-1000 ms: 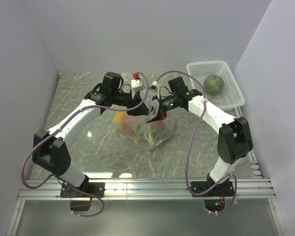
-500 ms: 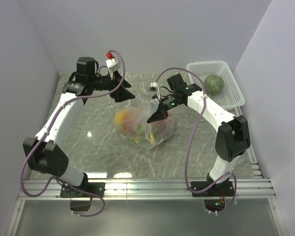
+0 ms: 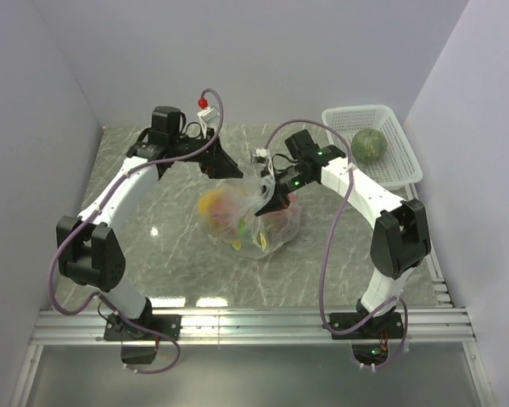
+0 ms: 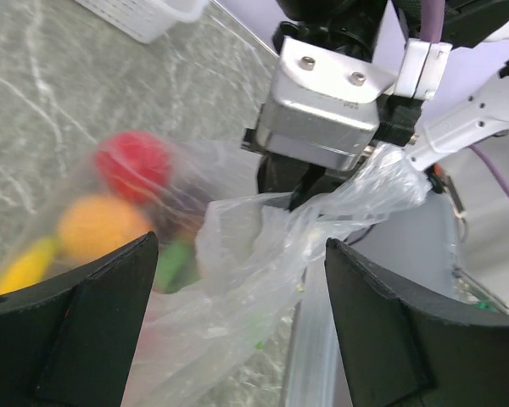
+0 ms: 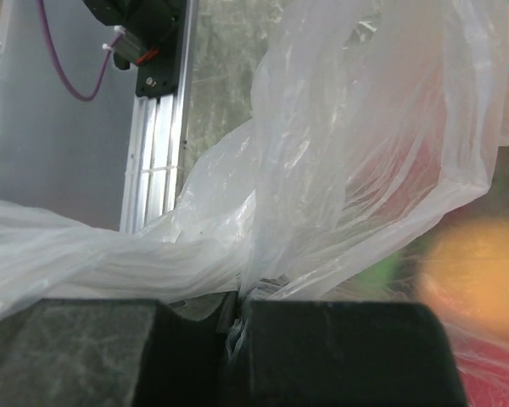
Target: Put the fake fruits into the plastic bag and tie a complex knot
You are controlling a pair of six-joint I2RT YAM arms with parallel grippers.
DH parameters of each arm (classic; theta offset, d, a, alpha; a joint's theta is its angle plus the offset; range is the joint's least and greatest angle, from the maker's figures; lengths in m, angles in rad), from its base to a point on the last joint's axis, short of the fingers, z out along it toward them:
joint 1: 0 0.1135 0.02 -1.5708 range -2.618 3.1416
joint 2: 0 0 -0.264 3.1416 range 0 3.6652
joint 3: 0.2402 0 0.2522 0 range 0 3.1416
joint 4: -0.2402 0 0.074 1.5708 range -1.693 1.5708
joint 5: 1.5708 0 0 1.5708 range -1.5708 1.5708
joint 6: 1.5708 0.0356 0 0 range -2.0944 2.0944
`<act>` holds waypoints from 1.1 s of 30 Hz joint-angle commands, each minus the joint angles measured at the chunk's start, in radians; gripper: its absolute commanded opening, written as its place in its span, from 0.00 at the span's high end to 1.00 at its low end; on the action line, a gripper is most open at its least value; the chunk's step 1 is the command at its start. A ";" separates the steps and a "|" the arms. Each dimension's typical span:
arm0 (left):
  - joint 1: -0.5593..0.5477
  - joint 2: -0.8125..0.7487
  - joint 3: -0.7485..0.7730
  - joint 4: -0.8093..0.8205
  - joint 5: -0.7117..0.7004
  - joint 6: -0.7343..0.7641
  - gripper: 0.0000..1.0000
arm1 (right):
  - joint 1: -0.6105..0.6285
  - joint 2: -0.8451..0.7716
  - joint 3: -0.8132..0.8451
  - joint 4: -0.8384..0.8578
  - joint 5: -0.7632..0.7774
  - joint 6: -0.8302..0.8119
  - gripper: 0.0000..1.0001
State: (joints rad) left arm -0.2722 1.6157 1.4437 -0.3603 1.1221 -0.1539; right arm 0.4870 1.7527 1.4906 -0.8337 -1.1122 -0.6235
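Note:
The plastic bag [image 3: 253,222] lies mid-table with several fake fruits inside: a red ball [image 4: 134,163], an orange-yellow piece [image 4: 100,229], a yellow banana shape [image 4: 17,273] and a magenta-red piece [image 3: 282,222]. My right gripper [image 3: 267,200] is shut on the gathered top film of the bag [image 5: 339,170], pinched between its jaws [image 5: 236,315]. My left gripper [image 3: 226,168] is open and empty just back-left of the bag; loose film [image 4: 254,271] lies between its spread fingers [image 4: 407,339]. The green melon [image 3: 369,146] sits in the white basket.
The white lattice basket [image 3: 356,113] stands at the back right by the right wall. Walls close the table on the left, back and right. An aluminium rail [image 3: 254,324] runs along the near edge by the arm bases.
The left gripper left the bag's top, swung up and back to the left, then came back toward the bag, open. The right gripper stayed shut on the bag's neck.

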 commanded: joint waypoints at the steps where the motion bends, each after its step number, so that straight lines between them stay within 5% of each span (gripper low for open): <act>1: -0.021 0.006 -0.003 -0.008 0.044 -0.042 0.15 | 0.009 -0.021 0.033 0.008 0.014 -0.013 1.00; 10: -0.018 0.024 -0.003 -0.141 0.007 0.014 0.28 | 0.010 -0.053 -0.006 0.059 0.058 0.008 1.00; 17: -0.004 -0.003 -0.049 -0.042 0.030 -0.075 0.41 | 0.010 -0.053 -0.001 0.051 0.071 -0.008 1.00; 22: 0.001 0.001 -0.040 -0.003 0.036 -0.125 0.33 | 0.013 -0.052 0.002 0.028 0.080 -0.033 1.00; 28: 0.008 0.012 -0.014 0.020 0.054 -0.154 0.36 | 0.015 -0.053 -0.009 0.021 0.086 -0.042 1.00; 33: 0.008 0.029 0.015 -0.014 0.082 -0.127 0.61 | 0.015 -0.053 -0.010 0.041 0.089 -0.022 1.00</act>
State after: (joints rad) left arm -0.2668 1.6451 1.3998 -0.3820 1.1526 -0.2935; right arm 0.4934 1.7435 1.4841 -0.8047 -1.0283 -0.6445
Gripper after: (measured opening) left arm 0.428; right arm 0.009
